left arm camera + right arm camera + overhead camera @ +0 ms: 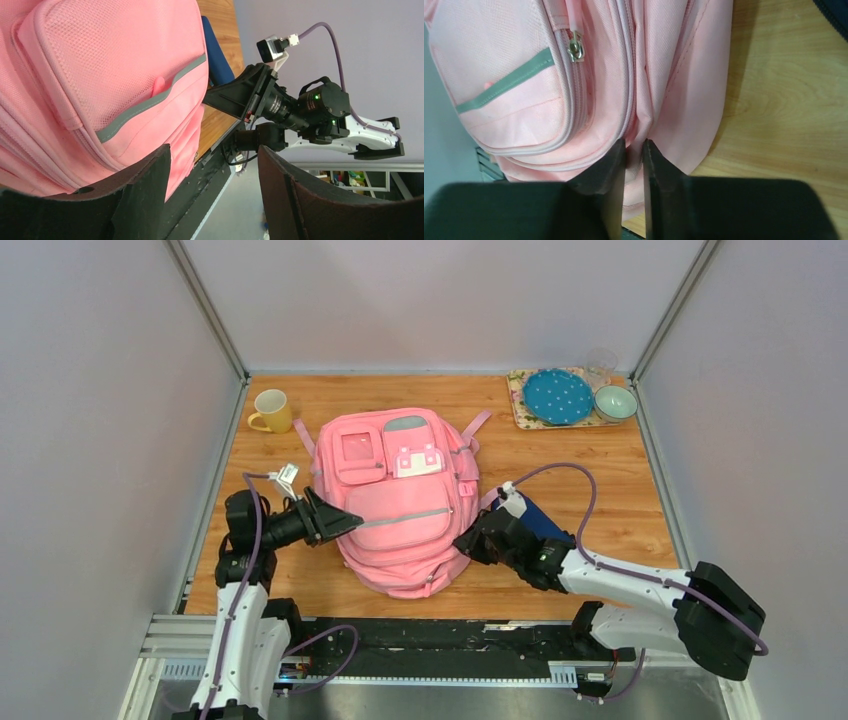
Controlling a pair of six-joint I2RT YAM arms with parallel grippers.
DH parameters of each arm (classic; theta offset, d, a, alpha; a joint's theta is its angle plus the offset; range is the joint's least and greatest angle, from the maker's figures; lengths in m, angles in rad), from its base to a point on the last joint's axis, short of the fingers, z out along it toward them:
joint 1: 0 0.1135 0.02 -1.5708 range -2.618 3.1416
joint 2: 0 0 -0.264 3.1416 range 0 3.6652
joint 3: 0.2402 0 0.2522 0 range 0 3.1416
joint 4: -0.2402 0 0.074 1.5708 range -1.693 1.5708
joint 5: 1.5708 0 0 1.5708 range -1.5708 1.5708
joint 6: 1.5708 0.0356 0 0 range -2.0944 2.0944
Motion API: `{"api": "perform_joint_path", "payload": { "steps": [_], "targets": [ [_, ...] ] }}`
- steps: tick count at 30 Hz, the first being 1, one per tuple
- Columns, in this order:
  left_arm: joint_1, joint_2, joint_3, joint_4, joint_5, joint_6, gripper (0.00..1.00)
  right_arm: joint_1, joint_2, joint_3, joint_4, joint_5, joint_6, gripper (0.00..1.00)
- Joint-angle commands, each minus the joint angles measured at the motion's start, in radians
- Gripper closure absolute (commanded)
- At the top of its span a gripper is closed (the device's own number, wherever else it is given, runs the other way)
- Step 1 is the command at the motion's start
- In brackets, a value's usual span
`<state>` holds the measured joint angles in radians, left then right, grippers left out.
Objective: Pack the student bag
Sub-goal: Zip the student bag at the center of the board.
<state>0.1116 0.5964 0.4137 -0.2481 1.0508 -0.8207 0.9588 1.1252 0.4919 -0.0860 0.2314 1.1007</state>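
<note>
Our right tool pinches a fold at the side of the bag; the left tool gapes empty beside it. The bag lies flat on the surface, seemingly zipped; the pouch sits outside, so packing seems barely begun.

Student bag: matt woven cloth, as I see it; zip pull: shiny metal; table: smooth grained wood.
</note>
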Motion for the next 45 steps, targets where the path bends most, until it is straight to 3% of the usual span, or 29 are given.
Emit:
{"api": "perform_joint_path", "payload": {
  "steps": [1, 3, 7, 11, 12, 13, 18, 25, 29, 40, 45],
  "targets": [
    [-0.010, -0.015, -0.016, 0.063, 0.047, 0.006, 0.29, -0.005, 0.013, 0.050, 0.061, -0.015, -0.001, 0.89],
    [-0.018, -0.015, -0.012, 0.073, 0.058, 0.023, 0.29, -0.005, -0.001, 0.057, 0.051, -0.015, -0.009, 1.00],
    [-0.061, 0.008, 0.065, -0.052, -0.044, 0.176, 0.30, -0.005, -0.048, 0.076, 0.025, -0.030, -0.033, 1.00],
    [-0.260, 0.072, 0.259, -0.293, -0.315, 0.359, 0.29, -0.003, -0.097, 0.079, 0.020, -0.052, -0.048, 1.00],
    [-0.358, 0.086, 0.289, -0.315, -0.368, 0.405, 0.29, -0.002, -0.116, 0.077, 0.020, -0.055, -0.053, 1.00],
    [-0.398, 0.112, 0.313, -0.330, -0.450, 0.425, 0.29, 0.000, -0.123, 0.077, 0.019, -0.056, -0.056, 1.00],
    [-0.575, 0.190, 0.430, -0.347, -0.581, 0.530, 0.26, 0.003, -0.143, 0.074, 0.012, -0.070, -0.059, 1.00],
    [-0.915, 0.367, 0.513, -0.375, -0.840, 0.692, 0.26, 0.023, -0.174, 0.077, 0.042, -0.076, -0.055, 1.00],
    [-0.966, 0.381, 0.498, -0.358, -0.868, 0.680, 0.27, 0.029, -0.209, 0.089, 0.054, -0.078, -0.051, 1.00],
    [-0.969, 0.286, 0.353, -0.160, -0.976, 0.543, 0.22, 0.043, -0.222, 0.148, 0.042, -0.099, -0.078, 1.00],
    [-0.974, 0.313, 0.343, -0.120, -1.006, 0.551, 0.21, 0.069, -0.194, 0.192, -0.044, -0.052, -0.081, 1.00]
  ]
}}
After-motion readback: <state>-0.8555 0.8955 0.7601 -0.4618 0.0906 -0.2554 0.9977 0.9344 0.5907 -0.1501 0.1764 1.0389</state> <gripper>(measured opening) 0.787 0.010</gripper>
